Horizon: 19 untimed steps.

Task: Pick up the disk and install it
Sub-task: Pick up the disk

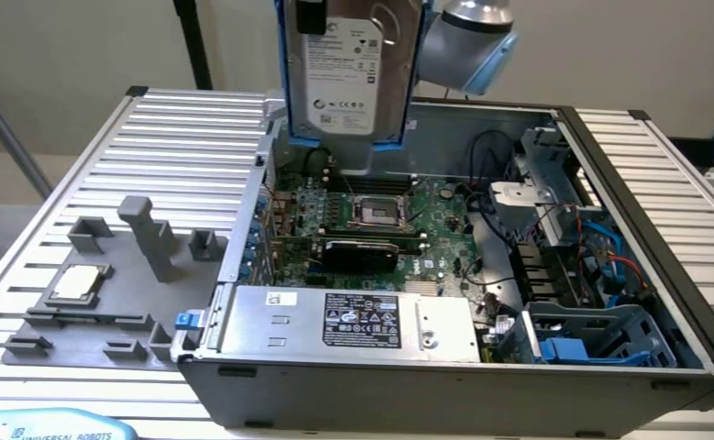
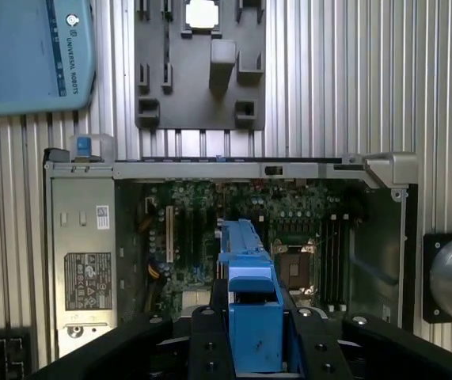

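The disk point(image 1: 354, 78), a silver-grey drive with a white label in a blue carrier frame, hangs upright high above the open computer case point(image 1: 631, 238), over its back wall. My gripper point(image 1: 354, 11) is shut on the disk's top edge. In the wrist view the black fingers point(image 2: 207, 344) clamp both sides of the blue carrier point(image 2: 245, 293), with the motherboard point(image 2: 289, 229) far below it. A blue drive cage point(image 1: 601, 335) sits in the case's near corner on the exterior view's right.
The grey power supply point(image 1: 357, 321) with its black label fills the case's front. A grey fixture point(image 1: 100, 316) holding a small silver CPU chip point(image 1: 75, 282) lies on the slatted table point(image 1: 185, 128) at the exterior view's left. A blue Universal Robots unit point(image 2: 28, 55) lies near the table edge.
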Available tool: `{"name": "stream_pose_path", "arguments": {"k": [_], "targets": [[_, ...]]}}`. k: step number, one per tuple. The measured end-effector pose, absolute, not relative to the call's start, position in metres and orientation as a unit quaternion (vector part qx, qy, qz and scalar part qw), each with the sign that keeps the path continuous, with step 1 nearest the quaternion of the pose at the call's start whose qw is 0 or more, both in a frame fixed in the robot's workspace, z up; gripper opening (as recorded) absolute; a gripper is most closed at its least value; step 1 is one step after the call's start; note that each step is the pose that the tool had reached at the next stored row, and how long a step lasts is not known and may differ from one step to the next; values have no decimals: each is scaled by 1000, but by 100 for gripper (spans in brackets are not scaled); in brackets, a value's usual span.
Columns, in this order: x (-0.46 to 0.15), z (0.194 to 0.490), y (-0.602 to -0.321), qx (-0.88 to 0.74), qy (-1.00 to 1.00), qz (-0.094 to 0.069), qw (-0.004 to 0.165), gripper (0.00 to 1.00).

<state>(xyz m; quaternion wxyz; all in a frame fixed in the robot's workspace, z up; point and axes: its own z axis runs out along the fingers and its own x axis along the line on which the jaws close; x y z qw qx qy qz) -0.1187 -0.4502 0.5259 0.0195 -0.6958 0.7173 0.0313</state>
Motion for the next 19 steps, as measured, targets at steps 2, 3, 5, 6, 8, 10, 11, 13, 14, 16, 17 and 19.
{"name": "stream_pose_path", "arguments": {"k": [2,3,5,6,8,10,11,13,14,16,17,19], "targets": [[-109,526,-453,-696,717,31,19,33],[-105,526,-455,-696,717,31,19,33],[-96,526,-457,-696,717,31,19,33],[-91,526,-459,-696,717,31,19,33],[-82,526,-462,-696,717,31,19,33],[-73,526,-465,-696,717,31,19,33],[-68,526,-466,-696,717,31,19,33],[-60,526,-469,-696,717,31,19,33],[-55,526,-471,-696,717,31,19,33],[-47,526,-475,-696,717,31,19,33],[-44,526,-478,-696,717,31,19,33],[-37,525,-483,-696,717,31,19,33]]}}
